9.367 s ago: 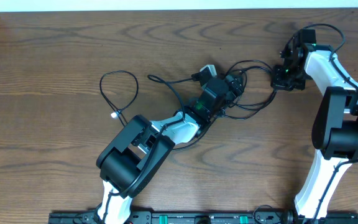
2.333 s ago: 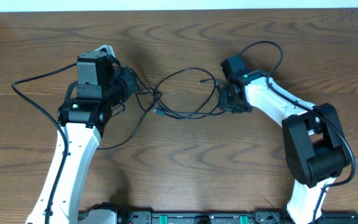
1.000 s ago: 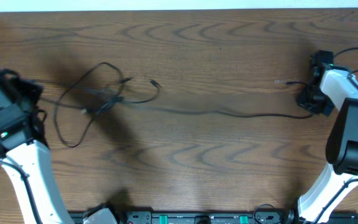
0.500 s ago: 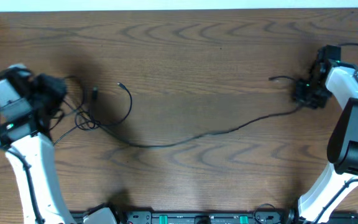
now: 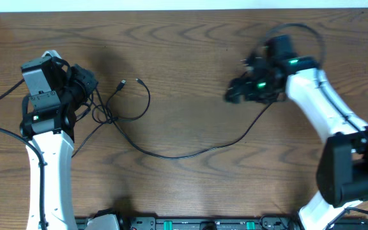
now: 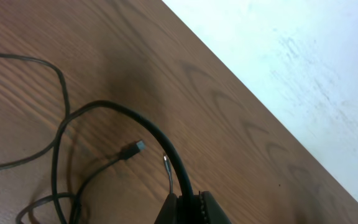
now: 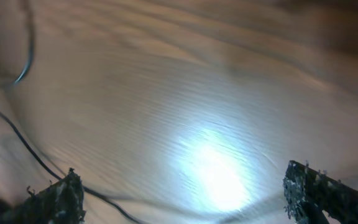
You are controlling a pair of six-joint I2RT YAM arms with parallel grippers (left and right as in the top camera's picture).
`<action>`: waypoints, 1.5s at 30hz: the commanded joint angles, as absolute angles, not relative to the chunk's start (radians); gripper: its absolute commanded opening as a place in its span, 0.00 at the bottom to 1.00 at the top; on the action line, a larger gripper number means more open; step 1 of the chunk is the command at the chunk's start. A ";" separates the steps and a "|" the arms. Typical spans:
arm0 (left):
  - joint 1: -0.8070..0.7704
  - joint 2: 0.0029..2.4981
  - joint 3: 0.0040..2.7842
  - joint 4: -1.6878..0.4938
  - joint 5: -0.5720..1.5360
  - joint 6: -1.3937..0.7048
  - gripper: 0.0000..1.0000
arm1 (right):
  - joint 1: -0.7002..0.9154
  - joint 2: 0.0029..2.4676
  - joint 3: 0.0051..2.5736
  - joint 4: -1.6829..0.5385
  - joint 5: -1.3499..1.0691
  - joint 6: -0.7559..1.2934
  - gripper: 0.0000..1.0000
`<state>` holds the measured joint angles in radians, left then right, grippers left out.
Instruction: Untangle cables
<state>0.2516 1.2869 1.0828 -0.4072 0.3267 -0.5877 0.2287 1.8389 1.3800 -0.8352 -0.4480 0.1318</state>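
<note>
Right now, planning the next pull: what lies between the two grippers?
In the overhead view, one long black cable sags across the table, from the cable loops at the left gripper toward the right gripper.

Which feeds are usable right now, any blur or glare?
Right wrist: smeared by motion blur, with a white glare patch on the table. Left wrist: sharp, cable and plug clear. Overhead: mostly sharp, but the right gripper is motion-blurred.
</note>
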 commanded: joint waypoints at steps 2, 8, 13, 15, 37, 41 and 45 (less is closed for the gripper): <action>0.251 1.291 1.084 -0.404 0.293 -0.604 0.08 | 0.448 1.841 1.324 -0.696 -0.516 -0.052 0.99; 0.253 1.291 1.084 -0.436 0.242 -0.844 0.08 | 0.666 1.868 1.236 -0.396 -0.446 -0.151 0.99; 0.253 1.291 1.084 -0.440 0.415 -0.965 0.08 | 0.787 1.942 1.213 -0.202 -0.347 -0.151 0.99; 0.253 1.291 1.084 -0.440 0.456 -0.985 0.08 | 0.820 1.980 1.213 -0.154 -0.351 -0.144 0.99; 0.252 1.291 1.084 -0.467 0.576 -1.059 0.08 | 1.043 2.254 1.213 0.183 -0.026 0.038 0.08; 0.252 1.291 1.084 -0.467 0.528 -1.010 0.08 | 1.009 2.194 1.213 0.062 -0.026 0.097 0.01; 0.252 1.291 1.084 -0.468 0.347 -0.915 0.08 | 0.955 2.034 1.213 -0.188 -0.030 0.086 0.01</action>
